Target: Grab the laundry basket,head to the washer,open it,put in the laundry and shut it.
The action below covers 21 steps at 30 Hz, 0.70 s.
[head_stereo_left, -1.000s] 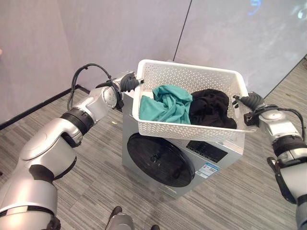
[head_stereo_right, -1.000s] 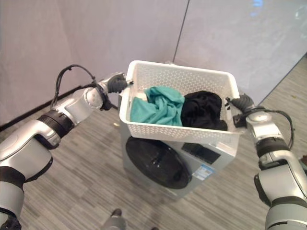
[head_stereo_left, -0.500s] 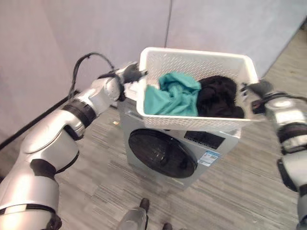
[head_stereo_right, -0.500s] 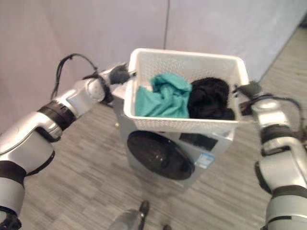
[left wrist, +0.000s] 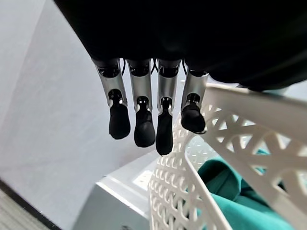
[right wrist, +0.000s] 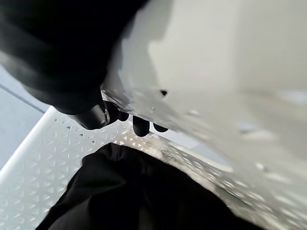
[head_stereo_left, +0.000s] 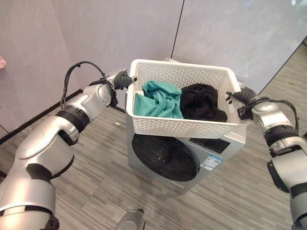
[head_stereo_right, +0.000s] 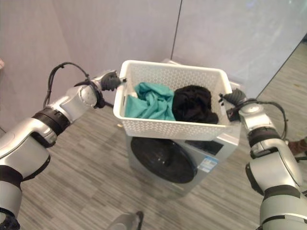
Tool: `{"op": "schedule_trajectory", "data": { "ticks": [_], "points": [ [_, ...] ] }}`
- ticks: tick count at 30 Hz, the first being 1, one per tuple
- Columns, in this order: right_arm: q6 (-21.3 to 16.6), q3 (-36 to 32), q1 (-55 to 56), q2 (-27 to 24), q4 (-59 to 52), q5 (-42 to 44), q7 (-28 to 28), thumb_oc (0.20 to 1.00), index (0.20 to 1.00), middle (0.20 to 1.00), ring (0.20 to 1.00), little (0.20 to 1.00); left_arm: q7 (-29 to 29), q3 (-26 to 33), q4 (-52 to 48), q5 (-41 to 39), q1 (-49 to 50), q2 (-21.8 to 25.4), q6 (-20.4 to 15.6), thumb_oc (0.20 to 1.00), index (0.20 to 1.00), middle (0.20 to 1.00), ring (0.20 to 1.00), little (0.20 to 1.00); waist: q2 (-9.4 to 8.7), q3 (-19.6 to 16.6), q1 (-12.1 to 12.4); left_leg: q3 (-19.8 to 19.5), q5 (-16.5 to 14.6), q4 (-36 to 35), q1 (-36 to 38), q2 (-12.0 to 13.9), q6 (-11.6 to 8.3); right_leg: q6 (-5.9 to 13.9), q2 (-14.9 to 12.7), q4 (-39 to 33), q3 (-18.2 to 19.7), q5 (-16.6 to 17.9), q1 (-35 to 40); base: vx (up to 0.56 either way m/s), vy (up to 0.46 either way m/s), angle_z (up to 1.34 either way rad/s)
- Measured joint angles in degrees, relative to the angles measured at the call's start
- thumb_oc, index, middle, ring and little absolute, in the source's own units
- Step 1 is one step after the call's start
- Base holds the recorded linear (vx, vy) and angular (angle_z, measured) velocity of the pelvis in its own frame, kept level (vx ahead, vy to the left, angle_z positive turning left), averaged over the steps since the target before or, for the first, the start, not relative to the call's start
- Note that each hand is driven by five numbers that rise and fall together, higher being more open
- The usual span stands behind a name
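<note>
Laundry basket (head_stereo_left: 182, 125) above washer (head_stereo_left: 177, 160), rims hooked by curled fingers of left hand (head_stereo_left: 121, 80) and right hand (head_stereo_left: 241, 96)

The white perforated laundry basket (head_stereo_left: 184, 125) is held above the silver washer (head_stereo_left: 184, 160), whose dark round door (head_stereo_left: 168, 157) is closed. The left hand (head_stereo_left: 123, 80) and right hand (head_stereo_left: 241, 97) are at opposite end rims. Inside lie a teal garment (head_stereo_left: 158, 99) and a black garment (head_stereo_left: 201, 101), side by side.

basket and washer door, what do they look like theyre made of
The laundry basket looks like matte white moulded plastic: its walls are a fine lattice of cut-outs. The washer's door seems dark, glossy glass or plastic, given its sheen, set in a silver-grey body, likely painted metal.
</note>
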Motion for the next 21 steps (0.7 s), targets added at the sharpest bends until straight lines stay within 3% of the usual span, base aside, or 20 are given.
{"op": "schedule_trajectory", "data": {
  "ticks": [4, 7, 10, 16, 21],
  "points": [
    [0.19, 2.18, -0.58, -1.23, 3.2, 0.16, -0.05, 0.2, 0.2, 0.2, 0.2, 0.2, 0.14, -0.64, 0.84, 0.26, -0.48, -3.62, 0.17, 0.2, 0.2, 0.2, 0.2, 0.2, -0.39, -0.57, -0.76, -2.93, 1.92, -2.98, -0.63, 3.34, -2.91, -2.58, 4.84, -7.36, -1.11, 4.12, 1.1, 0.01, -0.065, -0.08],
    [0.16, 2.12, -0.77, -2.52, 5.75, 0.2, -0.54, 0.2, 0.2, 0.2, 0.2, 0.2, 0.44, -1.57, 1.6, 0.26, -0.55, -6.58, 0.39, 0.2, 0.2, 0.2, 0.2, 0.2, -0.62, -0.72, -2.18, -3.37, 2.82, -3.94, -1.21, 3.74, -3.61, -3.35, 5.78, -10.59, -2.09, 6.23, 1.94, 0.01, -0.033, 0.06],
    [-0.04, 2.07, -0.42, -3.36, 5.86, 0.27, -0.39, 0.2, 0.2, 0.2, 0.2, 0.2, 2.06, -1.62, 1.72, 0.34, -1.33, -7.22, 0.2, 0.2, 0.2, 0.2, 0.2, 0.2, -0.63, -0.73, -4.8, -3.56, 3.1, -4.43, -0.96, 3.48, -3.69, -3.42, 5.81, -12.55, -2.3, 7.02, 3.06, 0.03, -0.045, -0.01],
    [0.06, 2.7, -0.66, -3.42, 5.62, 0.3, -0.43, 0.2, 0.2, 0.2, 0.2, 0.2, 2.11, -1.65, 2.65, 0.4, -2.93, -7.64, 0.05, 0.2, 0.2, 0.2, 0.2, 0.2, -0.62, -0.73, -4.89, -3.3, 3.07, -4.96, -0.3, 3.54, -3.68, -3.48, 5.91, -14.33, -2.47, 7.71, 4.25, 0.02, -0.023, -0.01],
    [0.89, 2.64, 0.16, -4.09, 2.34, 0.26, -1.4, 0.2, 0.2, 0.2, 0.2, 0.2, 2.66, -1.29, 2.53, 0.37, -2.92, -5.03, 0.06, 0.2, 0.2, 0.2, 0.2, 0.2, -0.58, -0.7, -5.0, -3.23, 2.79, -5.39, -0.34, 3.7, -3.74, -3.61, 5.7, -14.43, -2.38, 7.73, 3.9, 0.04, 0.016, -0.01]
  ]
}}
